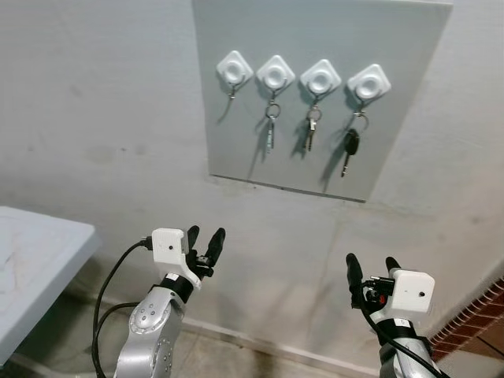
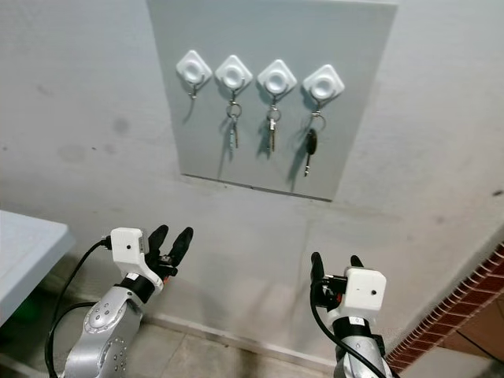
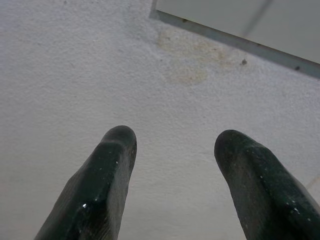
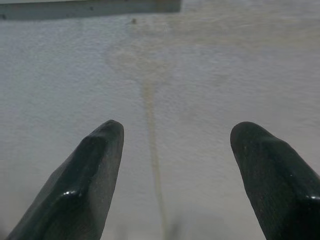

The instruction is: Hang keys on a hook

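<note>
Four hooks [image 1: 301,75], three keys [image 1: 312,129]

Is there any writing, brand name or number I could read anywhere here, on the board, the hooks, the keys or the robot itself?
None can be read.
The board, the four hooks, such as the first, and the white wrist boxes are blank.
The keys, like the black-headed one, are too small to show any stamp.
Both grippers, left and right, hang open and empty below the board.
</note>
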You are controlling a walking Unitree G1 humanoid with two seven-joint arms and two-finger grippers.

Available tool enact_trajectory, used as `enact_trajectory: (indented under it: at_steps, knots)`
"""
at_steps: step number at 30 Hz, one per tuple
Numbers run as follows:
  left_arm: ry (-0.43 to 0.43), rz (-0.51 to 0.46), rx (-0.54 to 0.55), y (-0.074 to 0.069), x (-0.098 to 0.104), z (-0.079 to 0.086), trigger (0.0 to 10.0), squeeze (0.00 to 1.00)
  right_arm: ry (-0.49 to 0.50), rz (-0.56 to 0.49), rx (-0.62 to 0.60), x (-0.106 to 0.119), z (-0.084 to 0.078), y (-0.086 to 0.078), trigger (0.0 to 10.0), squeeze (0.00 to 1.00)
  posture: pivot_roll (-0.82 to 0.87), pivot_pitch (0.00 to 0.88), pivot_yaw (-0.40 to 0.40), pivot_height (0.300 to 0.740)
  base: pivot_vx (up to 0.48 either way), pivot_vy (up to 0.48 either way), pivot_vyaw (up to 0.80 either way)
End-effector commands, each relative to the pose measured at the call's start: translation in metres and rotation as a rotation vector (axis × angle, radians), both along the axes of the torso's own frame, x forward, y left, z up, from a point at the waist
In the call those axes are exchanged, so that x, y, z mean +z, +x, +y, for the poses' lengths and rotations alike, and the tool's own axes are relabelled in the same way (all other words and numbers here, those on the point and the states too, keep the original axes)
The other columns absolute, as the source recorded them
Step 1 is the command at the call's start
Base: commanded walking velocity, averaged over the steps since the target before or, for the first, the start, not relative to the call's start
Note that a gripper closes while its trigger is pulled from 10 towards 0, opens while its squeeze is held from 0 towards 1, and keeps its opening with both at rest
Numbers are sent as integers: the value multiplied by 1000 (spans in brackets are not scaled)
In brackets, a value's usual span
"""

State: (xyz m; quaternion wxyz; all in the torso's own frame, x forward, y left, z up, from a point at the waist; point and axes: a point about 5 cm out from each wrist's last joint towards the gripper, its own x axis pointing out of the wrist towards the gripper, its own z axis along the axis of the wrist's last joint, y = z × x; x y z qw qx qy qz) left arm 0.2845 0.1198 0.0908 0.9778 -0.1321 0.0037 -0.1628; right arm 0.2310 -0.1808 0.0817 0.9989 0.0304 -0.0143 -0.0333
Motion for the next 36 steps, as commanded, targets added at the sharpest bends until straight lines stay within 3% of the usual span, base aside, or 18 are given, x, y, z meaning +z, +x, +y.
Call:
enact_trajectory:
  at_steps: [1,18,21,26,36]
  knots:
    - [10,14,-1,0,-2,2,10000,0,-3,14,0,-3,-1,-1,10000,0,-49,13,16,740,0,0,800]
    - [3,14,3,-2,-3,-1,10000,0,3,16,2,-3,-2,-1,10000,0,-46,26,11,740,0,0,800]
    - [10,19,12,-9,-11,3,10000,0,4,51,3,-13,-5,-10,10000,0,-46,30,10,740,0,0,800]
    - [73,86,36,-25,-42,14,10000,0,-6,143,-19,-38,-12,-22,10000,0,-45,35,13,740,0,0,800]
    - [70,63,41,-29,-43,16,10000,0,2,158,-19,-45,-12,-26,10000,0,-41,40,15,740,0,0,800]
